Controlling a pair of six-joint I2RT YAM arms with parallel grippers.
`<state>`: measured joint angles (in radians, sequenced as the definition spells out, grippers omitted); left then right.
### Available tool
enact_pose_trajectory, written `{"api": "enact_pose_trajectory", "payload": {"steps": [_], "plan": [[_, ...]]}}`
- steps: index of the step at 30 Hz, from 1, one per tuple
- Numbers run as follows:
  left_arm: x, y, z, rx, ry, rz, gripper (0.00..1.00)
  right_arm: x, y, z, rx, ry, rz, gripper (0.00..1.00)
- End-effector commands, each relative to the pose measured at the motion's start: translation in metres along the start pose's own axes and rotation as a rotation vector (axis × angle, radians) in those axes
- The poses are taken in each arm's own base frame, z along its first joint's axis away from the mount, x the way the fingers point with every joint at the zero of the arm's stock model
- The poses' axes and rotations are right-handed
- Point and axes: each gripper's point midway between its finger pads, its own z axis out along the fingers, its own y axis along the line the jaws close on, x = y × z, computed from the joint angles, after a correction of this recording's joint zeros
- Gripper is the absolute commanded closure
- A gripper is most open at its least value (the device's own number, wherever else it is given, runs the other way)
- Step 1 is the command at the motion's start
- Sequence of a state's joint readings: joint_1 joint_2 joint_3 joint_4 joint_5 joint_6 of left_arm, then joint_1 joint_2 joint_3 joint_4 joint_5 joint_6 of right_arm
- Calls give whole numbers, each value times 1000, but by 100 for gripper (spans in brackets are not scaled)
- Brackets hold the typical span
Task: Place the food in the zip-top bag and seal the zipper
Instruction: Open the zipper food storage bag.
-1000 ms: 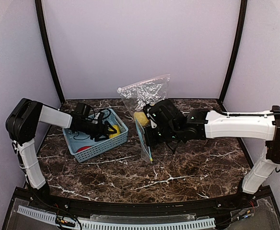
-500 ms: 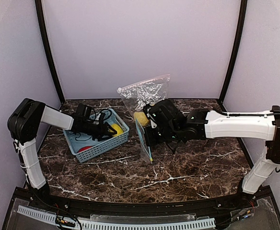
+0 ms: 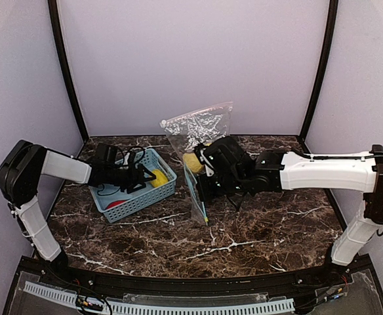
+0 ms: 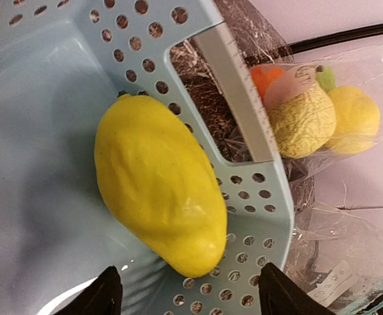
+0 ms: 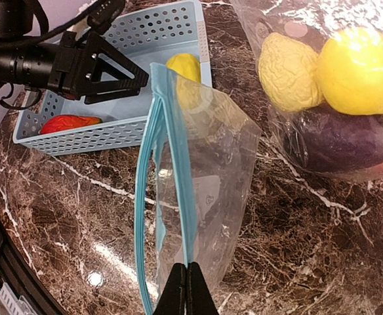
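A long yellow toy fruit point(image 4: 159, 190) lies loose in the light-blue basket point(image 4: 244, 118), against its perforated wall. My left gripper point(image 4: 191, 295) is open just short of it, one fingertip on each side of its near end, gripping nothing. A red piece point(image 5: 70, 123) lies at the basket's other end. My right gripper point(image 5: 186, 289) is shut on the blue zipper edge of the clear zip-top bag point(image 5: 204, 164), holding its mouth open and upright. Two yellow lemons point(image 5: 290, 72) and a purple eggplant point(image 5: 342, 138) sit inside the bag's far part.
The basket point(image 3: 136, 203) stands left of centre on the marbled table point(image 3: 244, 243), with the bag's mouth point(image 3: 197, 193) just to its right. The bag's crinkled end point(image 3: 198, 125) rises against the back wall. Black cables run along the left wrist.
My left arm has drawn back a little to the left, inside the basket. The yellow fruit still lies in the basket. The right arm and bag have not moved.
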<state>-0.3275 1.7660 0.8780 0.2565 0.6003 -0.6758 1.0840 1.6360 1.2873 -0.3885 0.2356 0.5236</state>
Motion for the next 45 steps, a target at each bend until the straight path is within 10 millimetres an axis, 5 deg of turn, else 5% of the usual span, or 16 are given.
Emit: {"api": "enact_pose_trajectory", "payload": {"steps": [1, 4, 8, 11, 16, 29, 45], "plan": [[-15, -34, -40, -23, -137, 120, 26, -9, 20, -12, -92, -55, -64, 100], [-13, -55, -61, -63, -176, 182, 22, -11, 24, -15, -104, -71, -91, 100], [8, -109, -78, 16, -184, 233, 19, -12, 24, -9, -93, -67, -91, 100], [33, -145, -78, 97, -155, 260, 18, -12, 27, -4, -97, -58, -88, 100], [60, -174, -67, 163, -117, 338, 13, -13, 32, -2, -111, -54, -89, 100], [55, -163, -39, -35, -25, 629, 7, -6, 38, -5, -134, -36, -108, 100], [74, -166, -41, 14, 74, 970, 19, 9, 67, -11, -325, 20, -187, 100]]}}
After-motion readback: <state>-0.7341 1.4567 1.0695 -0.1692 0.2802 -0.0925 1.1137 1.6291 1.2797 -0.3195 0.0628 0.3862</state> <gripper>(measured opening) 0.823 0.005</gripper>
